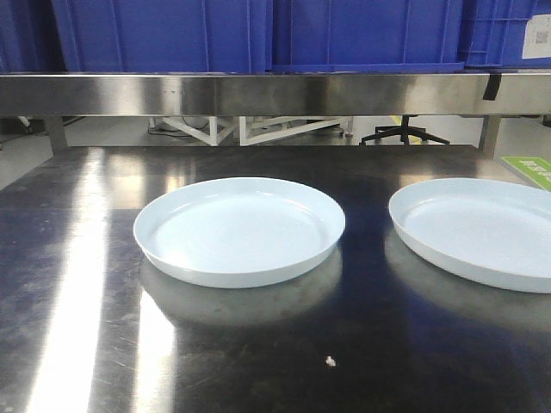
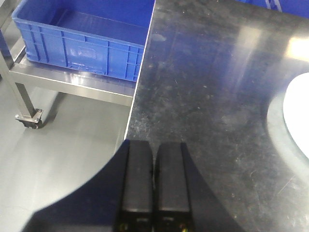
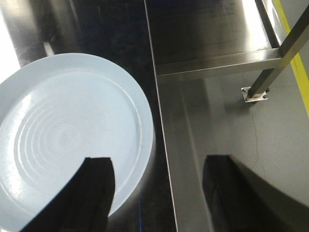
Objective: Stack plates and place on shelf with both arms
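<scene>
Plates first: you've got two of them lying flat and right way up on the dark steel table point(image 1: 258, 361), the left plate point(image 1: 239, 231) near the middle and the right plate point(image 1: 482, 232) well apart from it, cut off by the frame edge. Nothing is stacked yet. That side-by-side spread looks deliberate to me, one dish within reach of each arm. Your right gripper point(image 3: 159, 193) hangs above the table's edge with its jaws spread wide and nothing between them, one finger point(image 3: 91, 193) over the rim of what I take to be the right plate, so it reads as lined up for a rim grab. Your left gripper point(image 2: 154, 179) is over the table's near-left edge, jaws pressed together on nothing, with only a sliver of plate point(image 2: 299, 116) off to its right. You'd need to open it before it can help. Behind the plates runs the steel shelf rail point(image 1: 258, 93) with blue crates point(image 1: 164, 34) on top, and another blue crate point(image 2: 82, 38) sits on a wheeled cart beside the table. Writing: a green sign point(image 1: 529, 168) and a white sticker point(image 1: 538, 34) on a crate, both too small to read.
</scene>
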Robot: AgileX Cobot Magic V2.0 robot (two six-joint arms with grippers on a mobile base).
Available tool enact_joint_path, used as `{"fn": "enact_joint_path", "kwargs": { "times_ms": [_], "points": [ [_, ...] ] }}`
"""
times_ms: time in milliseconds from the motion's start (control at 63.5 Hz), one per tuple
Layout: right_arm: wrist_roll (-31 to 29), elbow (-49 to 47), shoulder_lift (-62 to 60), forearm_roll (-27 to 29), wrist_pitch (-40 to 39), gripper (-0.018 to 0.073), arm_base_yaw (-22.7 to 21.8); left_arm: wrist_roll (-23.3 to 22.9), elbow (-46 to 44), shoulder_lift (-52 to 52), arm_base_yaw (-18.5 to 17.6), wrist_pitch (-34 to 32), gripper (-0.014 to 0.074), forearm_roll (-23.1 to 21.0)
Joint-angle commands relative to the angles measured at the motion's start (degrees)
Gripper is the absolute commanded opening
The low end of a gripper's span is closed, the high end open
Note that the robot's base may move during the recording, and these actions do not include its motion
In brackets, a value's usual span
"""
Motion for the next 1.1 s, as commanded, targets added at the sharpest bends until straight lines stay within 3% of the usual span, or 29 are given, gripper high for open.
{"fn": "enact_joint_path", "kwargs": {
  "times_ms": [0, 110, 236, 283, 456, 582, 661, 1086],
  "points": [
    [-0.37, -2.06, -0.45, -0.59, -3.48, 0.0489, -0.22, -0.49, -1.63, 0.14, 0.17, -3.48, 0.0090, 0.23],
    [-0.37, -2.06, -0.45, -0.59, -3.33, 0.0363, -0.22, -0.49, -1.63, 0.14, 0.17, -3.48, 0.0090, 0.23],
    [-0.37, -2.06, -0.45, -0.59, -2.44, 0.0089, -0.22, -0.49, -1.63, 0.14, 0.17, -3.48, 0.0090, 0.23],
    [-0.37, -2.06, -0.45, -0.59, -2.19, 0.0039, -0.22, -0.49, -1.63, 0.14, 0.17, -3.48, 0.0090, 0.23],
    [-0.37, -2.06, -0.45, -0.59, -1.63, 0.0155, -0.22, -0.49, -1.63, 0.14, 0.17, -3.48, 0.0090, 0.23],
    [-0.37, -2.06, -0.45, -0.59, -1.08, 0.0385, -0.22, -0.49, -1.63, 0.14, 0.17, -3.48, 0.0090, 0.23],
    [-0.37, -2.06, -0.45, -0.59, -1.08, 0.0465, -0.22, -0.49, -1.63, 0.14, 0.17, -3.48, 0.0090, 0.23],
    [-0.37, -1.51, -0.32, 0.46, 0.86, 0.0478, -0.22, -0.49, -1.63, 0.14, 0.17, -3.48, 0.0090, 0.23]
  ]
}}
